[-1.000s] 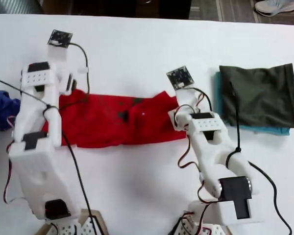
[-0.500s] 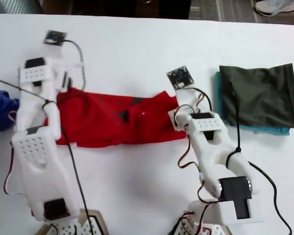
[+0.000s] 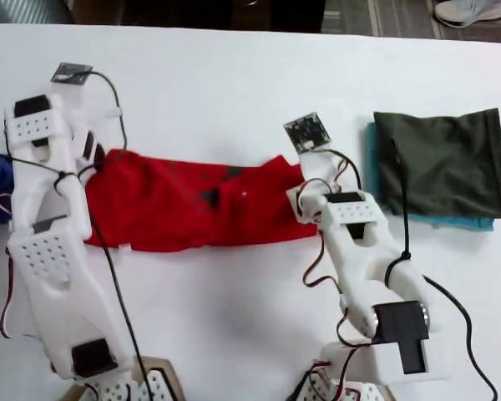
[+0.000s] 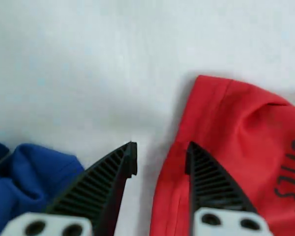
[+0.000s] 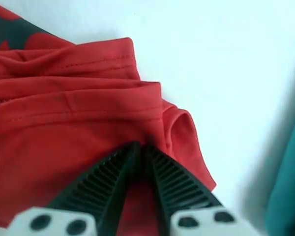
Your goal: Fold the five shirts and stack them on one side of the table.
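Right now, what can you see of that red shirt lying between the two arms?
The red shirt is soft cloth with a dark print and stitched hems, folded into a long wrinkled strip lying flat across the white table. At one end the right tool is shut on a pinch of its bunched edge. At the other end the left tool is open, one finger above the shirt's edge, the other above bare table. A blue garment lies close by, apart from it.

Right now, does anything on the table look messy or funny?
Yes. The blue shirt lies crumpled in a heap at the left edge of the table, not folded like the dark green shirt on the right. The red shirt is bunched up where the right tool pinches it.
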Motion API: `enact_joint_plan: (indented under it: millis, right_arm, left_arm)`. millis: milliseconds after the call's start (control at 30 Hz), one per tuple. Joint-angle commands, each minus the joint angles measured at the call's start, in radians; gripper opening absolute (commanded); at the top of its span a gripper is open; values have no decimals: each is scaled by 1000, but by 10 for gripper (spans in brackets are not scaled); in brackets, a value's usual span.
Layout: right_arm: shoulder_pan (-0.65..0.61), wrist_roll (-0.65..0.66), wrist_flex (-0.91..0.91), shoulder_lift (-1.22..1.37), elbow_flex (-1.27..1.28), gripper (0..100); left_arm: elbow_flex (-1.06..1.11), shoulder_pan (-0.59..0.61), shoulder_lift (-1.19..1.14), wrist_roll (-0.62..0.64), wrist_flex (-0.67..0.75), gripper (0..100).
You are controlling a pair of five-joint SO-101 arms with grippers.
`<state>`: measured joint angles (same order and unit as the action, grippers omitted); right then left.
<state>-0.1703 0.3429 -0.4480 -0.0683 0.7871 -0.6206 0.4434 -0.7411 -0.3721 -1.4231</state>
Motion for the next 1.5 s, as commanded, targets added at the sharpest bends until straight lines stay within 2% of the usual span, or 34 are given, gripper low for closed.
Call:
enact_joint_plan:
  millis: [0,100,233,633,833,900,1000,1033,1067,1233,1367,1467]
  right_arm:
    - [7,-5,16,-4,-5,22]
    - [7,-5,16,-4,-5,22]
    - [7,-5,16,-4,-5,22]
    - [5,-5,16,-4,-5,22]
    - [5,-5,16,-4,-5,22]
    - [5,-5,16,-4,-5,22]
    - [12,-5,15,-4,-5,22]
    - [12,-8,13,-7,-5,22]
    - [12,-9,10,-12,-3,22]
    - [12,-12,-8,-44,-3,22]
    - [12,-38,-97,-205,29,22]
    - [31,-75,-108,-386,112,22]
  left_arm:
    - [-45,12,107,-12,-74,192]
    - [-45,8,114,-17,-138,241]
    - [-44,15,112,-49,-157,244]
    - [45,-8,-61,-48,64,245]
    - [44,-9,-89,-63,71,244]
    - [44,-18,-92,-103,41,211]
    - [51,-40,-94,-166,-17,28]
    - [51,-43,-95,-172,-28,14]
    - [51,-43,-97,-175,-38,41]
    - [44,-40,-109,-195,-44,25]
    - [33,-12,-106,-189,-46,25]
    - [-50,41,-106,-187,-104,25]
